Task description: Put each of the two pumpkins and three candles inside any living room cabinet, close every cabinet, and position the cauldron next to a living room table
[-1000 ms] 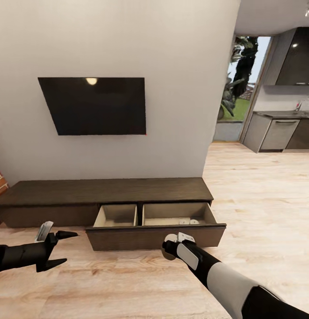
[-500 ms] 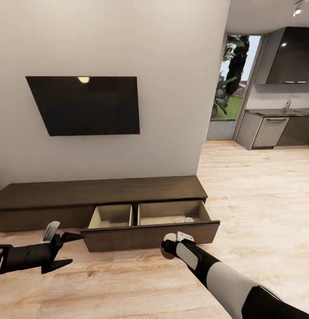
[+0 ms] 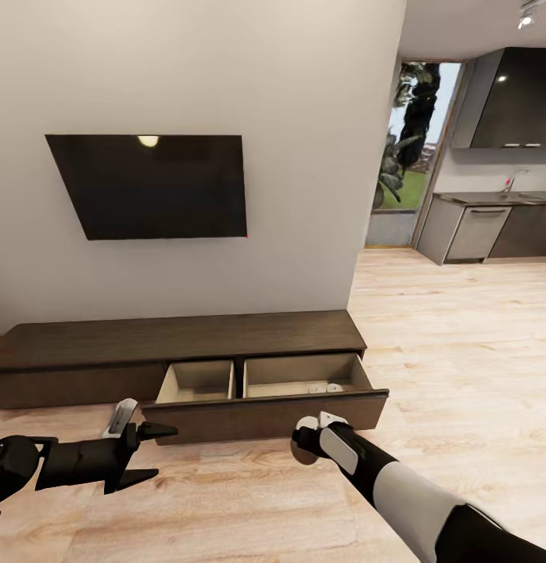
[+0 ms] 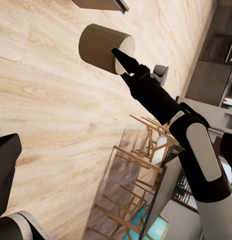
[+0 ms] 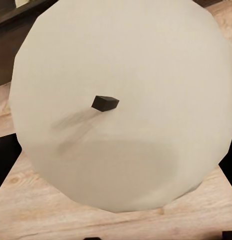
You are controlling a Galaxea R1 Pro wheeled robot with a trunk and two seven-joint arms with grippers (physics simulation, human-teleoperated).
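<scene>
Black arms (image 3: 62,461), white forearm panels (image 3: 404,489)

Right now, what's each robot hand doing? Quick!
Left end effector: open, holding nothing.
Right end effector: shut on a candle.

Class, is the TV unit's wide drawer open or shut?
Open: the drawer is pulled out from the TV unit, its pale interior exposed, with two candles inside.

head view faces cabinet (image 3: 179,336), right wrist close on candle (image 5: 120,105)
</scene>
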